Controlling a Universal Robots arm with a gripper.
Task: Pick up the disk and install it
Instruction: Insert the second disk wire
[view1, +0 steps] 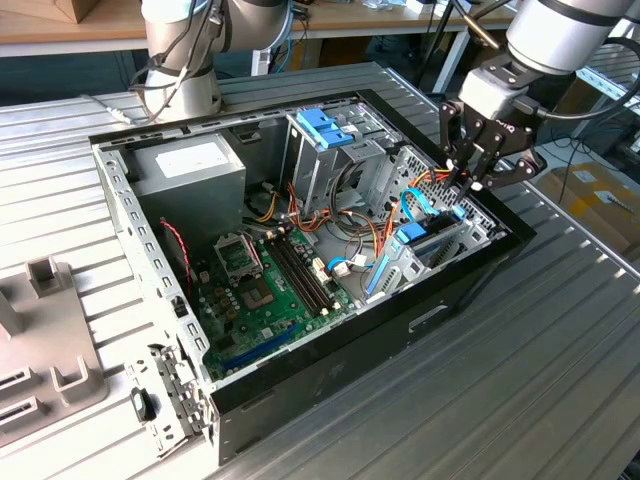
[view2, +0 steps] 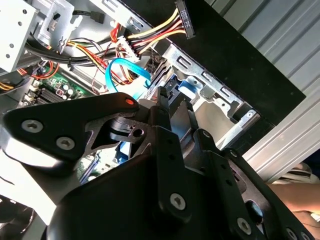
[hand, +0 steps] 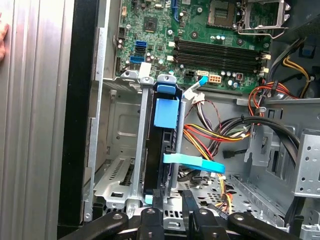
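Gripper (view1: 472, 172) hovers above the drive bay (hand: 117, 185) — disk (hand: 161, 150) stands on edge inside it, directly below. Finger spread: part open; nothing visibly held.

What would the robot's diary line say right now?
claw: above drive bay | disk: standing on edge in bay | case: open

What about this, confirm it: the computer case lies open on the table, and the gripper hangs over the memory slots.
Wrong in one point. The computer case lies open on the table, but the gripper hangs over the drive bay where the disk stands, as the exterior view shows.
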